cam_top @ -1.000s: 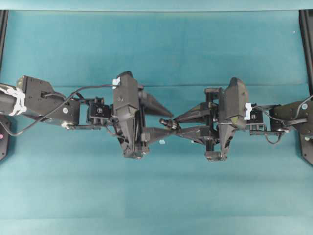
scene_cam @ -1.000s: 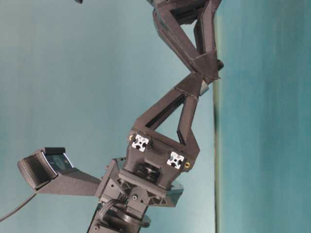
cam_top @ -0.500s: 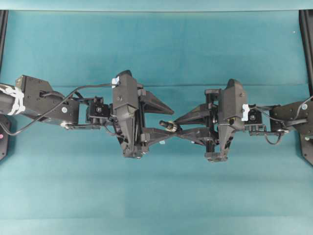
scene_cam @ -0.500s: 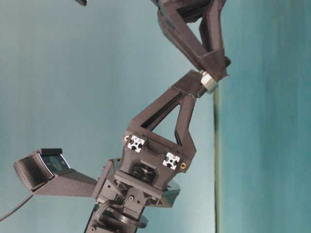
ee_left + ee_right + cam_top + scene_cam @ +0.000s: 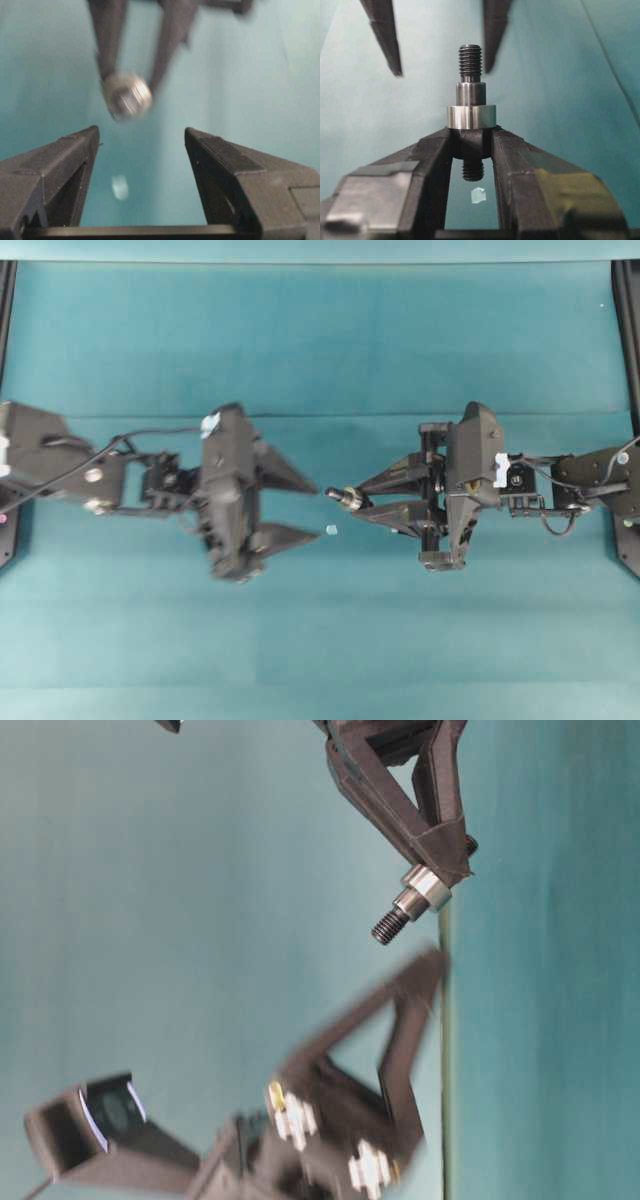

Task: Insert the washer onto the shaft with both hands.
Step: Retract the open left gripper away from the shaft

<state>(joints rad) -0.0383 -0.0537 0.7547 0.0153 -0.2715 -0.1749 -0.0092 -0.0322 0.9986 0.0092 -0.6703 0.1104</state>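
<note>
My right claw (image 5: 471,145): fingers closed tight on the shaft (image 5: 470,90), gripping its dark middle section. The silvery washer (image 5: 471,116) is seated on the shaft, resting directly against my fingertips on their outer side. Beyond the washer, a smooth grey step and then the threaded end stick out past my tips; a second threaded stub shows behind them, between my fingers. In the overhead view the right claw (image 5: 352,502) holds the shaft (image 5: 334,495) level, pointing toward my other arm, above the middle of the teal tabletop (image 5: 320,330) and well off every edge. In the table-level view, the washer (image 5: 428,888) sits flush with the fingertips and the shaft (image 5: 397,916) angles away from them.

My left claw (image 5: 308,508): fingers spread wide, holding nothing. It stands apart from the shaft tip, a clear gap of tabletop showing between. It appears blurred. From its own camera, the left claw (image 5: 141,139) frames the washer (image 5: 128,95) end-on, ahead of and above my open tips, untouched.

Small pale speck (image 5: 331,530): lying on the tabletop below the gap between the two claws, near my lower left fingertip.
</note>
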